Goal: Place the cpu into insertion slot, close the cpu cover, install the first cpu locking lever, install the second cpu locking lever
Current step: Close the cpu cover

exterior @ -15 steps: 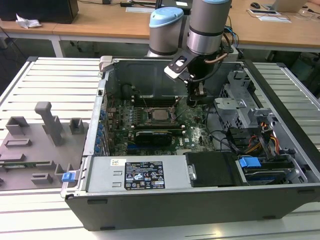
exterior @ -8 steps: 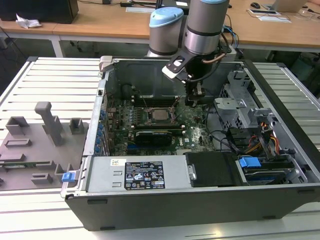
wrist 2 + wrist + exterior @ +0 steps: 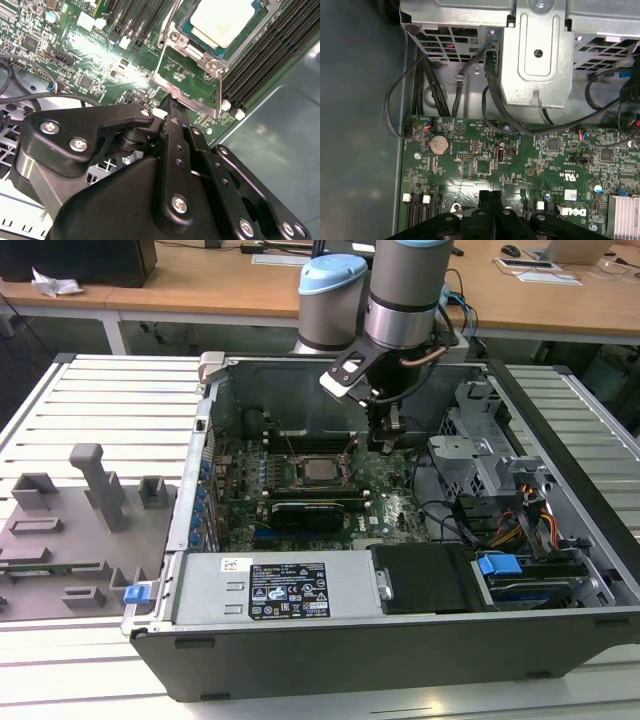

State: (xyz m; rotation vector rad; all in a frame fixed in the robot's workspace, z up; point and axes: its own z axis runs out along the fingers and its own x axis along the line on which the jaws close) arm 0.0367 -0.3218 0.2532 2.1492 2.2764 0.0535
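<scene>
The cpu, a pale silvery square, lies in the insertion slot on the green board; in the exterior view the cpu shows in the middle of the open case. The cpu cover, a thin metal frame with a square window, is swung open away from the chip. My gripper is shut with nothing between its fingers, and its tip is at the cover's free edge. In the first wrist view the gripper hangs over the board with its fingers pressed together. A thin lever rod runs beside the slot.
Long black memory slots flank the socket. A black graphics card lies nearer the case front. The metal drive cage and black cables crowd the exterior view's right. A grey fixture tray sits outside the case.
</scene>
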